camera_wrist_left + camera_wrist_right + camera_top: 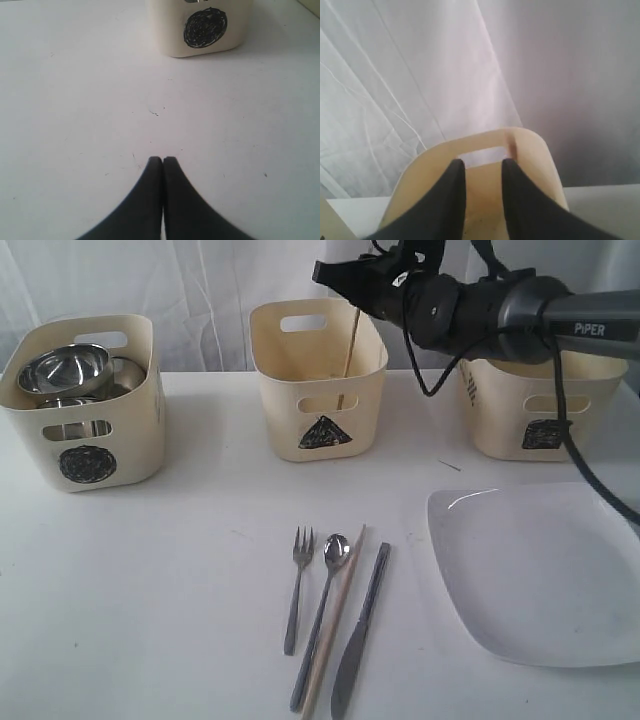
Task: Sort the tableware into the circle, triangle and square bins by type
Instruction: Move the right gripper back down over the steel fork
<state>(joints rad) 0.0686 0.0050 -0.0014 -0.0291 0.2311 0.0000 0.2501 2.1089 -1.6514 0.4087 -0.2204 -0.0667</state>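
My right gripper (322,273) hangs above the triangle bin (275,390). In the right wrist view the right gripper (483,162) stands open over that bin (530,150), with nothing between its fingers. One wooden chopstick (352,345) stands leaning inside the bin. A steel fork (297,585), spoon (322,615), second chopstick (336,625) and knife (360,635) lie side by side at the table's front. The large white plate (545,570) lies to their right. Steel bowls (65,368) fill the circle bin (85,440). My left gripper (163,159) is shut and empty, well above bare table.
The square bin (510,410) stands at the back right, partly behind the right arm and its cable (585,465). The circle bin (200,25) is ahead of the left gripper in the left wrist view. White curtain hangs behind the table.
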